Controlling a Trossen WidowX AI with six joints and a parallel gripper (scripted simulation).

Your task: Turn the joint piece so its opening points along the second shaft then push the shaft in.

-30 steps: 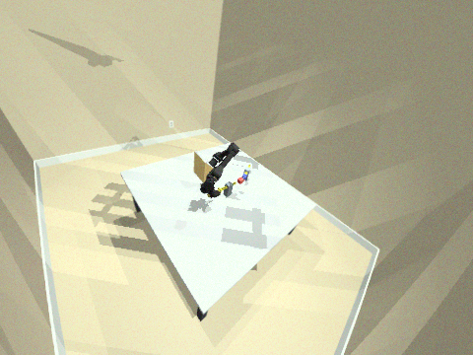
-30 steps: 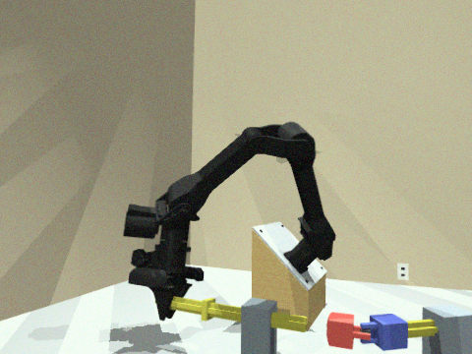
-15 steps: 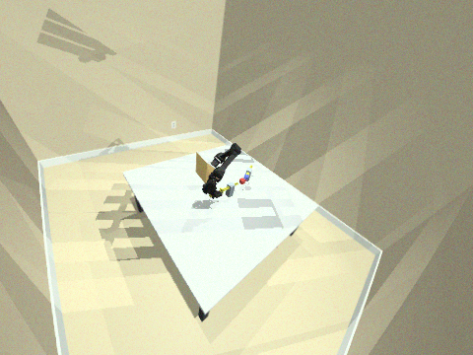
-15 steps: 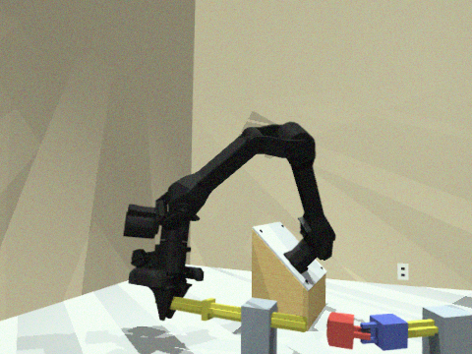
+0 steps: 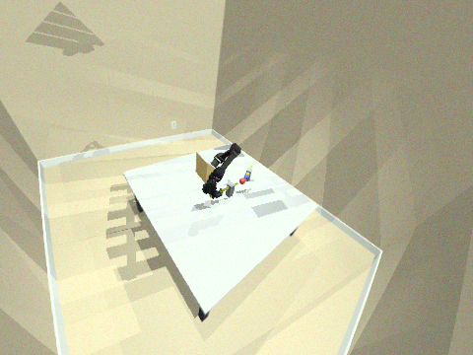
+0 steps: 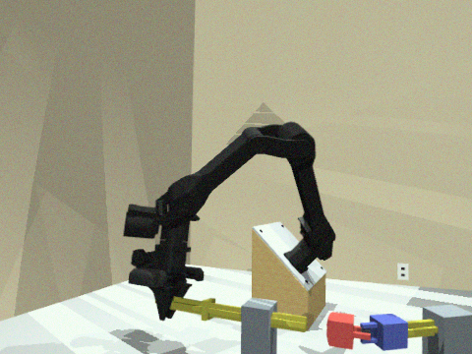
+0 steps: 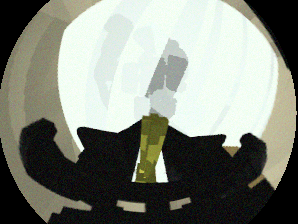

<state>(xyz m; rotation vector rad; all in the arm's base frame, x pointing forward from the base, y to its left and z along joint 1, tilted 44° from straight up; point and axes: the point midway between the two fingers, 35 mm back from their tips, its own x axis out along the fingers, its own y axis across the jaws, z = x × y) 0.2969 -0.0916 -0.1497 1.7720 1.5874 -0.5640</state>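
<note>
Gripper clamped on the yellow rod's free end

Top: arm [image 5: 220,173] small on the white table [image 5: 236,237]. Exterior shows the gripper [image 6: 167,307] grasping the yellow rod [image 6: 231,312], which runs through a grey block [image 6: 259,324]; its tip stops short of the red joint piece [image 6: 341,330]. Wrist: only the rod [image 7: 152,149] between dark fingers.

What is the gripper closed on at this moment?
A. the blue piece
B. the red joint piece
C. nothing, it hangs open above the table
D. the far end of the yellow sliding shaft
D: the gripper pinches the free end of the yellow sliding shaft, which runs through the grey block toward the red joint piece.
</note>
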